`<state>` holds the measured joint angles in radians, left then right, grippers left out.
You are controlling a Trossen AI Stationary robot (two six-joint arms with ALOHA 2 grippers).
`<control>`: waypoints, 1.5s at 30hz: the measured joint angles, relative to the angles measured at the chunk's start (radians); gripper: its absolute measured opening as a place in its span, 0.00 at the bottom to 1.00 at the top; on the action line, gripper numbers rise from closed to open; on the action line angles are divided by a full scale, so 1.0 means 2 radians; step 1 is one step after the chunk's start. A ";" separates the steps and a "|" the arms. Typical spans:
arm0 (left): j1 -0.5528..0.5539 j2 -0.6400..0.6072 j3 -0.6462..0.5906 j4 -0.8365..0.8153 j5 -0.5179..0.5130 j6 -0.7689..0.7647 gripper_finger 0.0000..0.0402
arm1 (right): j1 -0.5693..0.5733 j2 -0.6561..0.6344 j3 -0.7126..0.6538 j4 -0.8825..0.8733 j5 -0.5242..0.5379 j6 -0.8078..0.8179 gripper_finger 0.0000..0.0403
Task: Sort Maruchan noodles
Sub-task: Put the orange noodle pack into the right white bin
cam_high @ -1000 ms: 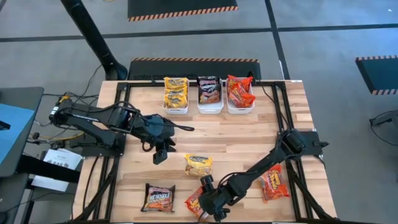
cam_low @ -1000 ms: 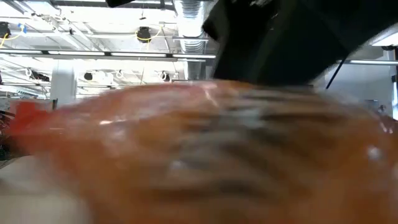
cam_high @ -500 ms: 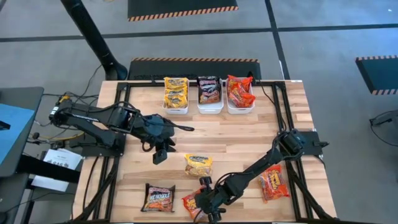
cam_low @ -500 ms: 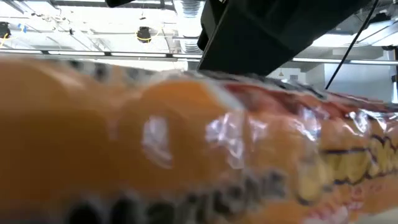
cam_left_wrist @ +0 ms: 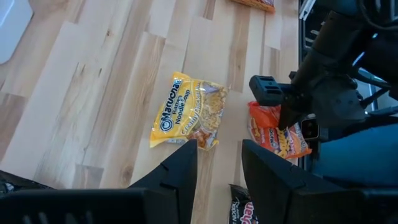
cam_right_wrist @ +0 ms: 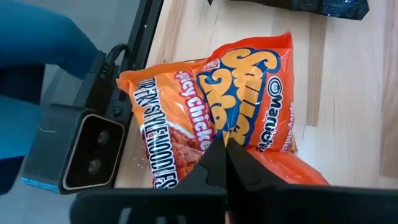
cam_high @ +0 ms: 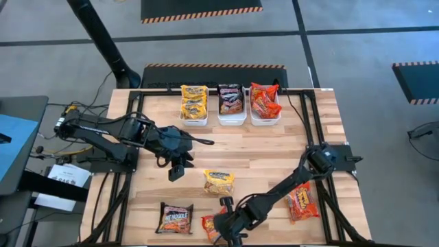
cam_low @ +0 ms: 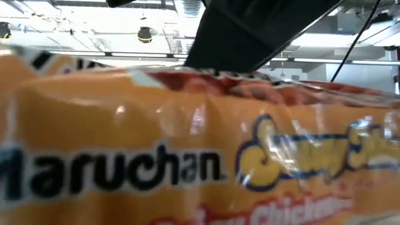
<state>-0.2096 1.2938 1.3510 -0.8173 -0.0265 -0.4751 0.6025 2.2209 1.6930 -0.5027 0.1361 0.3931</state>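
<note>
Right gripper (cam_right_wrist: 225, 144) low, pinching orange packet (cam_right_wrist: 249, 81)

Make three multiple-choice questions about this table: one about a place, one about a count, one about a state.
1. Where is the yellow packet?
A. in a bin
B. on the table's middle
C. on the floor

2. How many white bins stand at the far edge?
A. three
B. one
C. five

3. The right gripper's fingers are:
A. wide open
B. out of view
C. shut on the orange packet

Answers: 1 B, it lies on bare wood; 2 A, three side by side; 3 C, the right wrist view shows them pinching its wrapper.
</note>
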 joint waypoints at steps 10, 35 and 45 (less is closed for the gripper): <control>0.000 0.000 0.000 0.000 0.000 -0.001 0.28 | 0.036 0.005 0.110 -0.187 0.116 -0.012 0.01; 0.000 0.000 0.000 -0.014 -0.005 0.046 0.28 | -0.042 -0.142 0.097 -0.530 0.340 0.064 0.01; 0.000 0.000 0.000 -0.021 -0.054 0.115 0.28 | -0.151 -0.315 -0.144 -0.465 0.419 0.104 0.01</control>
<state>-0.2092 1.2938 1.3514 -0.8585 -0.1339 -0.2452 0.3005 1.5916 1.4051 -1.4331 0.9745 0.6003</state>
